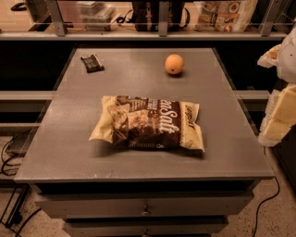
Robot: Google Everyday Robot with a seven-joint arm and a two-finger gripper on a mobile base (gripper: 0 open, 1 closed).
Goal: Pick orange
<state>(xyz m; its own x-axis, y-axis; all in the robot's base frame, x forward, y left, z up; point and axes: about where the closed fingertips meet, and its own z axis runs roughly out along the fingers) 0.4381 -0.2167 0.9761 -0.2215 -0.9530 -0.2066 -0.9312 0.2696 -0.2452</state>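
Note:
The orange (174,64) is a small round orange fruit. It sits on the grey table top (69,139) at the far side, a little right of centre. My gripper (279,119) shows as cream-white parts at the right edge of the view. It is beyond the table's right side, well apart from the orange and nearer to me than it. Nothing is seen held in it.
A large brown-and-cream snack bag (149,122) lies flat in the middle of the table, in front of the orange. A small dark wrapped bar (92,63) lies at the far left. A railing and shelf with bags (225,14) run behind the table. Cables lie on the floor at the left.

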